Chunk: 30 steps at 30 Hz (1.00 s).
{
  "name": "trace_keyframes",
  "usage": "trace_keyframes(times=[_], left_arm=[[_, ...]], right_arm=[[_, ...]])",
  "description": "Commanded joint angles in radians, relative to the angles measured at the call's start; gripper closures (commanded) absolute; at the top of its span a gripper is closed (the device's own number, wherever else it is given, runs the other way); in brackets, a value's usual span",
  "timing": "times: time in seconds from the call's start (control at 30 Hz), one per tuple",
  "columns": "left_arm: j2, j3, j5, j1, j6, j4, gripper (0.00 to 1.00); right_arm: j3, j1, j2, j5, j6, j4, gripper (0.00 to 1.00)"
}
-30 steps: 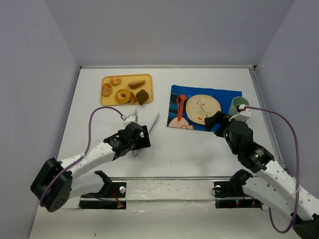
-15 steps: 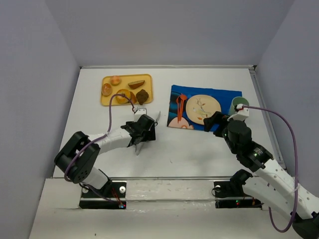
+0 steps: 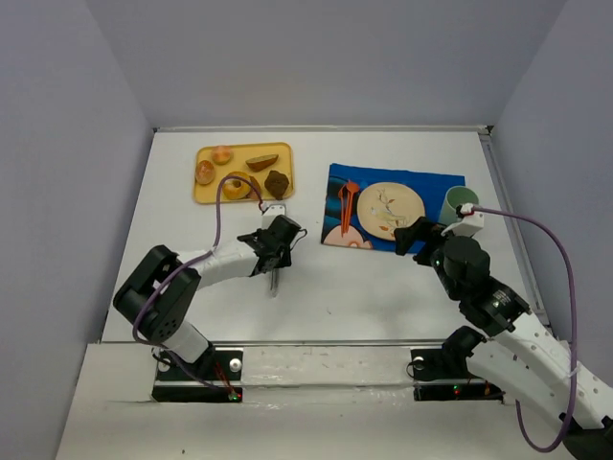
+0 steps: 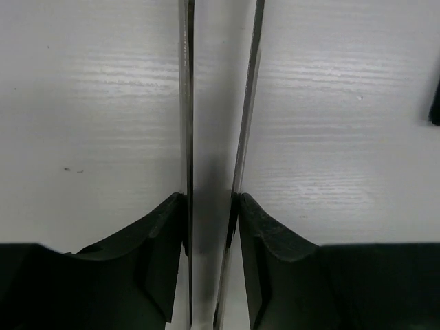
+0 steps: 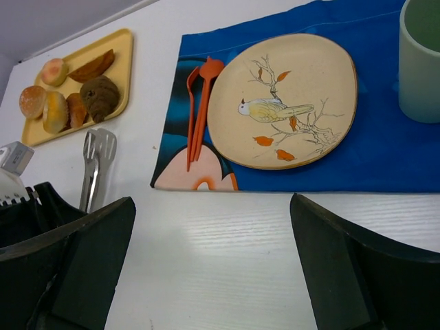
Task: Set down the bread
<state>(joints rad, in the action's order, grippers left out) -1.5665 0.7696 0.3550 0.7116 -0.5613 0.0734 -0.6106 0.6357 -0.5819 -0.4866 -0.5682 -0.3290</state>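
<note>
yellow tray (image 3: 241, 150); blue mat (image 5: 385, 151); cream plate (image 5: 309, 75), bird-and-branch pattern; green cup (image 5: 421, 62)

**Tray at upper left, place setting at upper right**

In the top view, the tray (image 3: 244, 147) sits on the table (image 3: 364, 287) at the upper left, with the breads (image 3: 276, 182) inside it. To its right lies the placemat (image 3: 436, 182). The plate (image 3: 388, 206) rests on the placemat's middle, the fork and spoon (image 3: 346, 209) lie just left of the plate, and the cup (image 3: 460, 199) stands at the right end. The tongs (image 3: 276, 281) are between the left gripper's fingers below the tray's right end, left of the placemat.
</note>
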Motion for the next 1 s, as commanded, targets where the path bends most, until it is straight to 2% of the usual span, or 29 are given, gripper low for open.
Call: trace_keyframes(times=[0.0,0.23,0.4,0.63,0.83,0.97], left_arm=[[0.142,-0.018,-0.03,0.003,-0.012,0.077,0.56],[0.388,0.046,0.004,0.006,0.003,0.173,0.56],[0.497,0.083,0.016,0.008,0.008,0.192,0.56],[0.461,0.157,0.078,0.005,0.03,0.23,0.55],[0.327,0.256,0.131,-0.003,0.075,0.261,0.47],[0.246,0.321,0.131,-0.035,0.104,0.267,0.45]], right_arm=[[0.005,-0.004,0.03,-0.004,0.019,0.028,0.0],[0.014,-0.004,0.059,-0.001,0.016,0.028,0.01],[0.015,-0.004,0.07,0.005,0.018,0.028,0.01],[0.009,-0.004,0.068,0.008,0.014,0.03,0.01],[-0.003,-0.004,0.04,-0.006,0.013,0.048,0.01],[-0.008,-0.004,0.016,-0.009,0.022,0.076,0.01]])
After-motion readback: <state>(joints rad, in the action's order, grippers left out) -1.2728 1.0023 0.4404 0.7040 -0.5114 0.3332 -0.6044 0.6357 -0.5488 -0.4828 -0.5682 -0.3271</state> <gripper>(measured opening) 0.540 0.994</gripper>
